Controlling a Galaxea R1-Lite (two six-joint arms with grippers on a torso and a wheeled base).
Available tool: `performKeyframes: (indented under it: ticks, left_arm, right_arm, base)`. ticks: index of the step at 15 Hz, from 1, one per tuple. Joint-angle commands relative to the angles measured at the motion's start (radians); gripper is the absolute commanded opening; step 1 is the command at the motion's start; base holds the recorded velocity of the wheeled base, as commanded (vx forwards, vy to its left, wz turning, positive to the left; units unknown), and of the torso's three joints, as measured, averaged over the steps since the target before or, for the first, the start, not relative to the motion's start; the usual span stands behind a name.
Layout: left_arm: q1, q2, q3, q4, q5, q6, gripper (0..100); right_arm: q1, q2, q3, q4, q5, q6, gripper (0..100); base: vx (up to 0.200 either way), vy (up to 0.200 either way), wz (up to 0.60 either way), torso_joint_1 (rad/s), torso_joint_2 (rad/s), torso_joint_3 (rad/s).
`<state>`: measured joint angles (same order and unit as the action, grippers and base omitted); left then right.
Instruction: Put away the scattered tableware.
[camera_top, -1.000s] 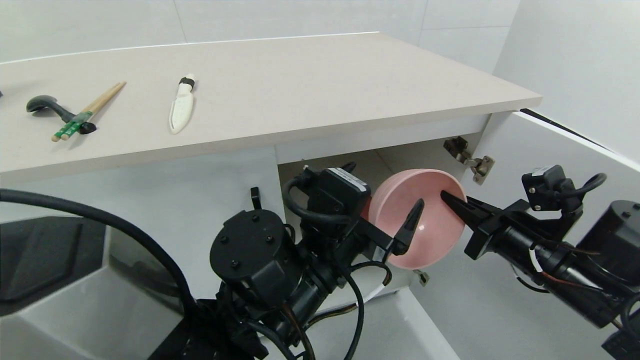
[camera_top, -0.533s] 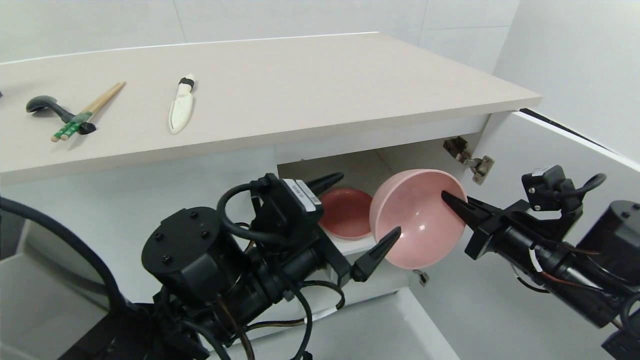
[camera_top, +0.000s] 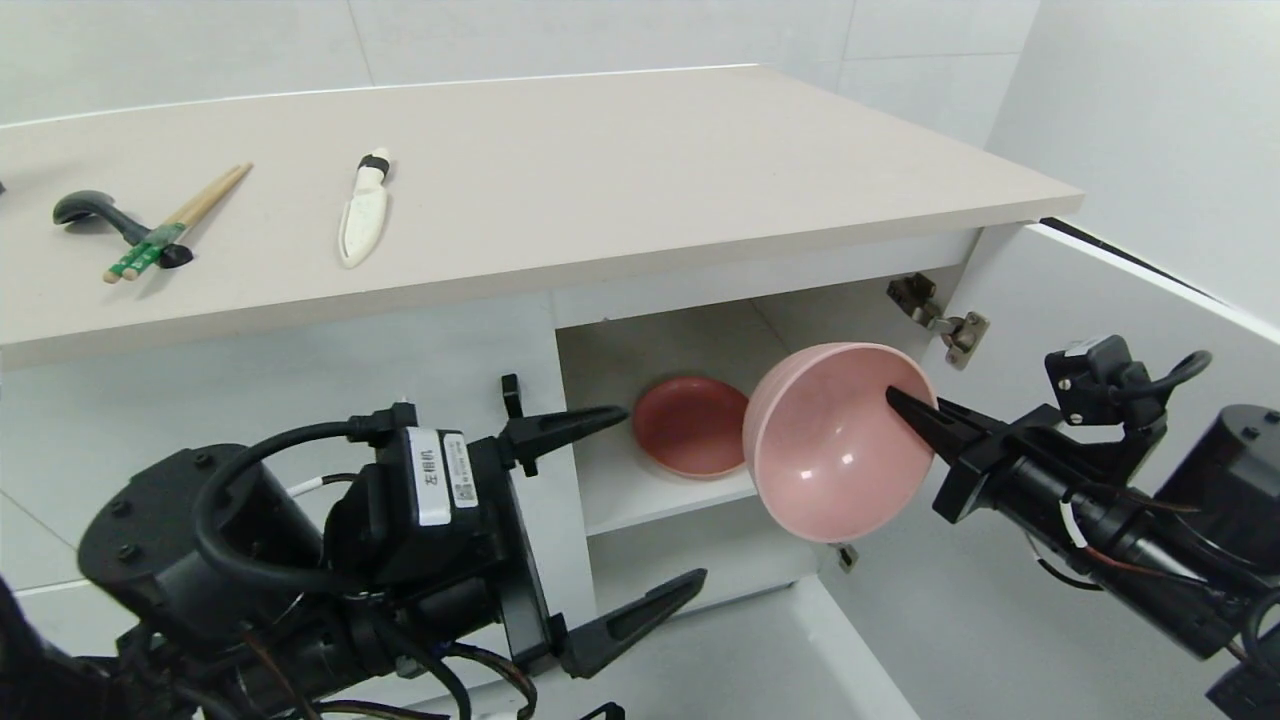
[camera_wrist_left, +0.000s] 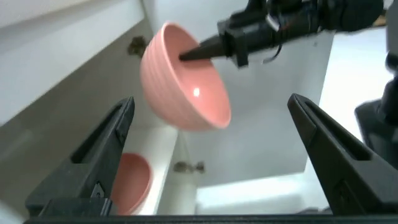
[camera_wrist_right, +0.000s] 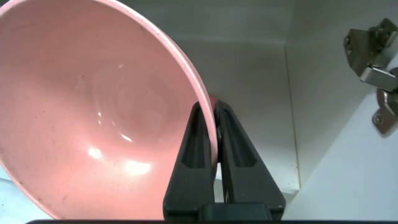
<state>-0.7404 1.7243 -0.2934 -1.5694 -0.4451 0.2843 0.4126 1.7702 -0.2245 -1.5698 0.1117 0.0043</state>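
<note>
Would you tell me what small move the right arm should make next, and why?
Probably ease the pink bowl onto the cabinet shelf beside the red dish: the right gripper pinches its rim short of the shelf, which has room.

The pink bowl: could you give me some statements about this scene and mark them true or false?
1. The right gripper pinches the pink bowl by its rim. True.
2. The left gripper holds the chopsticks. False: it is open and empty; the chopsticks lie on the countertop.
3. A pink plate lies inside the open cupboard. True.
4. The pink bowl stands upright on the countertop. False: it is held tilted in the air before the cupboard.
</note>
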Motion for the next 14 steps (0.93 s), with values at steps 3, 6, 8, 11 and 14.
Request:
performKeyframes:
  ticks: [3,6,8,11,14]
  left_arm:
    - [0.016,-0.112,0.094,-0.001,0.121,0.023,100]
    - [0.056,-0.198,0.165,-0.001,0.134,0.038,100]
    - [0.090,-0.209,0.235,-0.001,0.151,0.082,100]
    - [0.135,-0.264,0.247,-0.001,0.151,0.072,100]
    - [0.210,-0.336,0.283,-0.001,0.154,0.049,100]
  right_arm:
    - [-0.028,0.012,0.040,-0.001,-0.001,0.020,0]
    - [-0.020,0.012,0.050,-0.001,-0.001,0.083,0]
    - [-0.020,0.012,0.047,-0.001,-0.003,0.120,0]
    - [-0.011,0.012,0.053,-0.001,-0.003,0.128,0]
    - [-0.006,0.020,0.059,-0.001,-0.003,0.161,0]
  base:
    - [0.000,0.000,0.00,0.000,0.00,0.000]
    - [0.000,0.000,0.00,0.000,0.00,0.000]
    - [0.000,0.000,0.00,0.000,0.00,0.000]
    - [0.000,0.000,0.00,0.000,0.00,0.000]
    - [0.000,0.000,0.00,0.000,0.00,0.000]
